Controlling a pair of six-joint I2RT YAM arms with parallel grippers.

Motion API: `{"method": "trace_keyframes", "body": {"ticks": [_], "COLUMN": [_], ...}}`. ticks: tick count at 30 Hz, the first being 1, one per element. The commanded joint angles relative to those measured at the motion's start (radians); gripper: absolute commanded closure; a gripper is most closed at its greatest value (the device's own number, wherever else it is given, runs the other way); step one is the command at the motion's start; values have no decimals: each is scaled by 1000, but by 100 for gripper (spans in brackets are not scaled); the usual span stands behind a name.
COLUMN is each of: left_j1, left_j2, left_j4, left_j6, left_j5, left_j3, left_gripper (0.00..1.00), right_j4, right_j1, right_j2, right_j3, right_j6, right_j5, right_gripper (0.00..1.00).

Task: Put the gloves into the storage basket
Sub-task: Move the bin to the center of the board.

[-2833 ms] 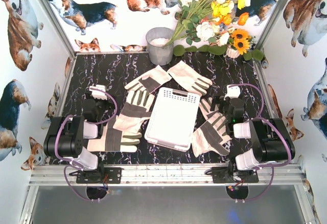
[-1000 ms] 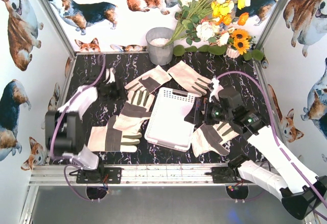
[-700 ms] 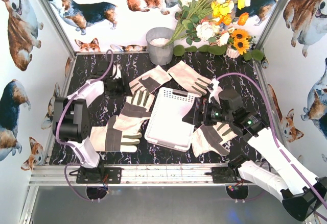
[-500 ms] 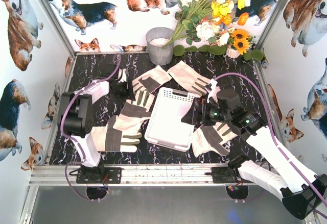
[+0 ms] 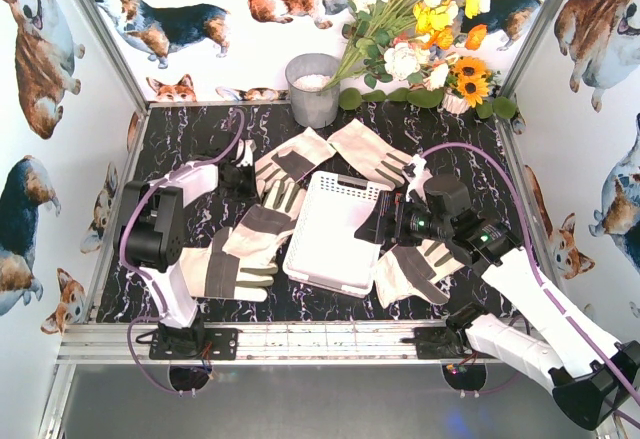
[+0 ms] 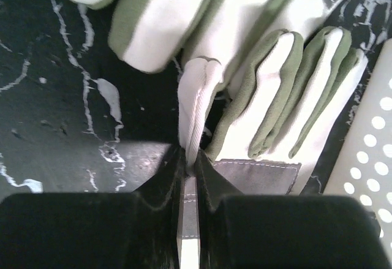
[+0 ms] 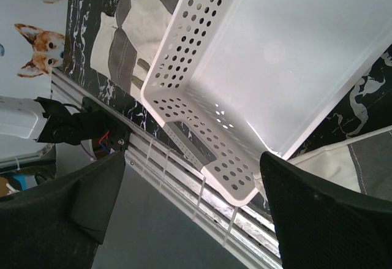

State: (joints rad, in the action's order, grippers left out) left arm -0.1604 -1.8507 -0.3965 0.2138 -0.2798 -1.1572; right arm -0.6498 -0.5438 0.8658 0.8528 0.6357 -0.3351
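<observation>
One glove finger [image 6: 197,106] pinched in left tool [image 6: 190,166]; wrist view only.

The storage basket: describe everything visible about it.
The storage basket is a white, shallow, rectangular tray, seemingly plastic, with round holes in its walls and a handle slot at each short end. It sits upright and empty on the black marbled table, slightly skewed. Several gloves lie around it; contact is unclear. The open right pincer hovers by its right rim.

A robot test cell is suggested: a marbled worktop [image 5: 170,129] is enclosed by corgi-printed walls [image 5: 40,159] and aluminium framing [image 5: 330,342].
</observation>
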Motion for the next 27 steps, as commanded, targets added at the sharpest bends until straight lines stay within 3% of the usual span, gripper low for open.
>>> {"method": "trace_keyframes", "body": {"ticks": [1, 14, 27], "left_j1": [-40, -65, -250], "left_j2": [56, 288, 417], "left_j4": [35, 177, 247], "left_j6": [41, 262, 432], "left_j5": [-11, -57, -21], "left_j3": [42, 268, 348], "left_gripper": [100, 100, 100], "right_j4": [38, 22, 59], "right_j1": [-7, -8, -44], "right_j2": [-23, -58, -27], "right_j3": [15, 6, 4], "right_j6": [5, 16, 22], "right_j5": [10, -3, -9], "right_gripper": [6, 6, 6]}}
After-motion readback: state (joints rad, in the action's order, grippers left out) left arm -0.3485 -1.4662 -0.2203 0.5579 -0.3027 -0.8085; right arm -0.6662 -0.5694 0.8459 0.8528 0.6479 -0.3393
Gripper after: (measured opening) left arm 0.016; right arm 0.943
